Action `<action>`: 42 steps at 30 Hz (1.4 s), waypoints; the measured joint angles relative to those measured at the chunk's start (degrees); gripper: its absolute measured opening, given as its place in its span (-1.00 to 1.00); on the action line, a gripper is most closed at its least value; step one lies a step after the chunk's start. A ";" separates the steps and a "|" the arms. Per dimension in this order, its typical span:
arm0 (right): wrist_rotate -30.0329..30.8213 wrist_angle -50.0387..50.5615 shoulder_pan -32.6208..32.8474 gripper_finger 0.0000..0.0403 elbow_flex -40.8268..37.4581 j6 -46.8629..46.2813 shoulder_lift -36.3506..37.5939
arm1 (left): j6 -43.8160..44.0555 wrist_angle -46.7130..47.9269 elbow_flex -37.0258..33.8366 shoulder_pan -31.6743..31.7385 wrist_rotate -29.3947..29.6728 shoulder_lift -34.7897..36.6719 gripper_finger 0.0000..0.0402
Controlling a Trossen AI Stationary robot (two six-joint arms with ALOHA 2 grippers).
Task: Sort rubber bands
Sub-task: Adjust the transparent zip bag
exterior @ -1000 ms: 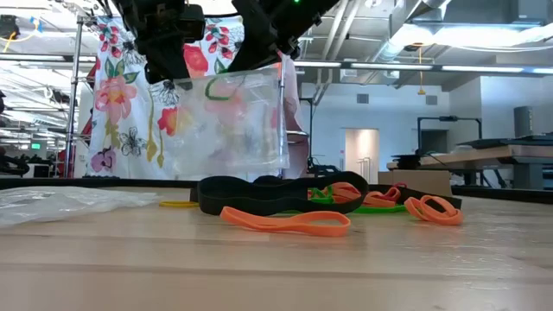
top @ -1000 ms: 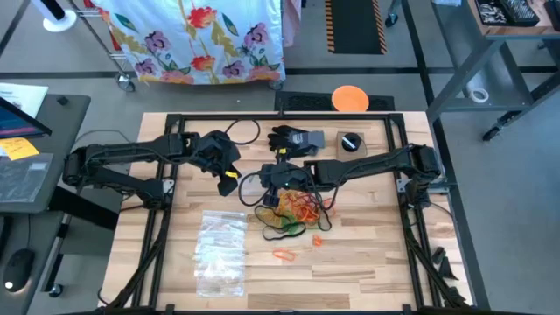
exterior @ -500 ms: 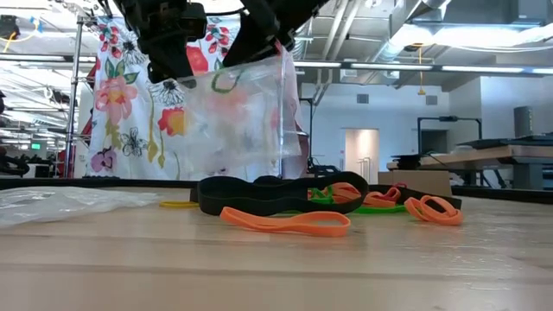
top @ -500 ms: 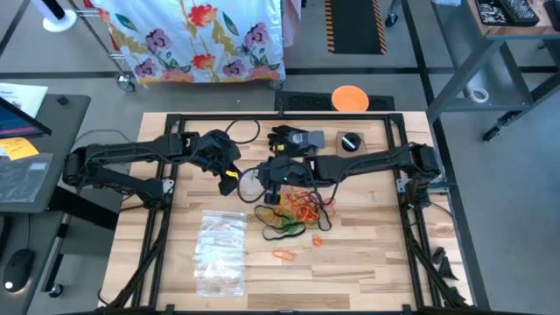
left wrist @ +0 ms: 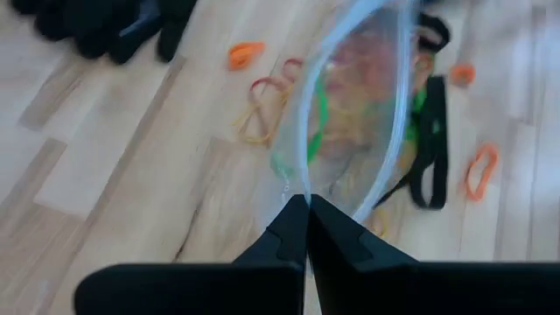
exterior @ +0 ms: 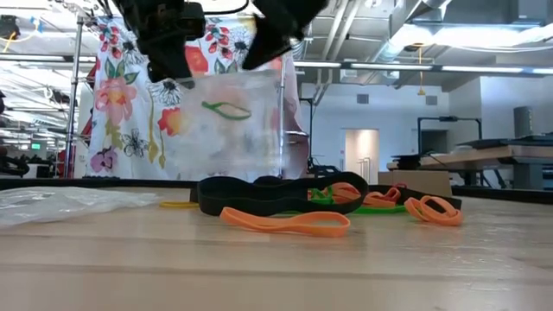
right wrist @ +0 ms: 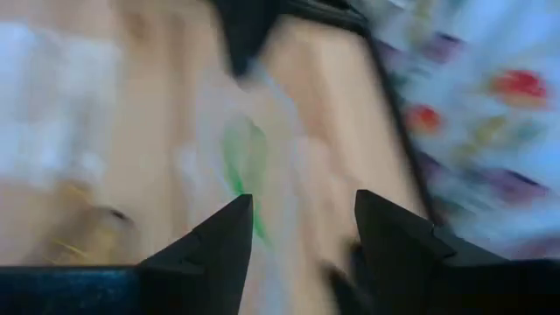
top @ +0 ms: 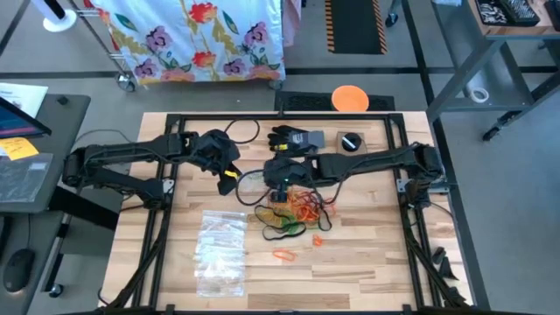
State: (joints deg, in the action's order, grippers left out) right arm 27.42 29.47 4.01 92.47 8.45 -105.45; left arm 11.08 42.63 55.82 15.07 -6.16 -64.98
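Above the tabletop (top: 367, 236): clear bag (exterior: 229, 121), clamped by left gripper (left wrist: 304, 210) jaws, green rubber band (exterior: 226, 109) apparently inside; right gripper (top: 278, 175), jaws apart, nearer the remaining rubber bands (top: 293, 210) at its five o'clock.
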 joint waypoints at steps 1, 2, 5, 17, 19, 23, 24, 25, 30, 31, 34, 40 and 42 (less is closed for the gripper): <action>-0.04 1.61 0.29 0.01 0.02 -0.33 1.24 | -0.51 1.68 0.70 0.80 0.67 0.65 -1.00; -0.27 3.91 0.68 0.01 0.02 -1.39 2.49 | -1.11 3.13 1.47 1.70 2.15 1.46 -1.00; -0.45 8.58 1.87 0.01 -0.26 -5.65 5.25 | -0.29 3.84 2.10 4.12 6.66 4.62 -1.00; -0.36 7.60 2.91 0.01 -9.90 -12.91 6.74 | 2.79 6.63 1.82 2.32 0.54 4.71 -1.00; -0.35 7.71 2.94 0.01 -10.37 -13.05 6.71 | 2.76 8.34 1.61 2.48 5.62 4.59 -1.00; -0.35 6.88 3.74 0.01 -10.34 -13.75 6.86 | 3.04 8.50 1.80 2.13 5.44 5.12 -1.00; -0.37 6.73 3.74 0.01 -10.34 -13.09 6.98 | 2.86 8.79 1.72 2.02 4.78 4.98 -1.00; -0.38 6.74 3.83 0.01 -10.34 -12.70 7.09 | 2.19 9.26 1.68 2.12 3.38 4.98 -1.00; -3.28 7.06 4.61 0.01 -10.25 -12.93 7.26 | 2.37 9.17 1.72 2.00 4.97 5.02 -1.00; -6.20 7.73 4.63 0.01 -10.25 -13.28 7.28 | 1.82 9.46 1.72 2.00 5.08 5.02 -1.00; -16.12 9.92 5.44 0.01 -10.25 -16.14 7.25 | 1.60 9.93 1.72 2.30 5.19 5.12 -1.00; -18.50 8.75 9.30 0.01 -16.93 -24.48 6.02 | -0.81 9.94 1.72 2.25 5.37 4.99 -1.00; -18.56 3.82 10.86 0.01 -21.71 -29.13 5.96 | -1.84 9.45 1.72 2.17 5.17 4.99 -1.00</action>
State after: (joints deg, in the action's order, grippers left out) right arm 8.86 33.30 14.87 70.75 -20.68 -99.49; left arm 9.24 52.08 57.54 17.24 -0.99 -59.99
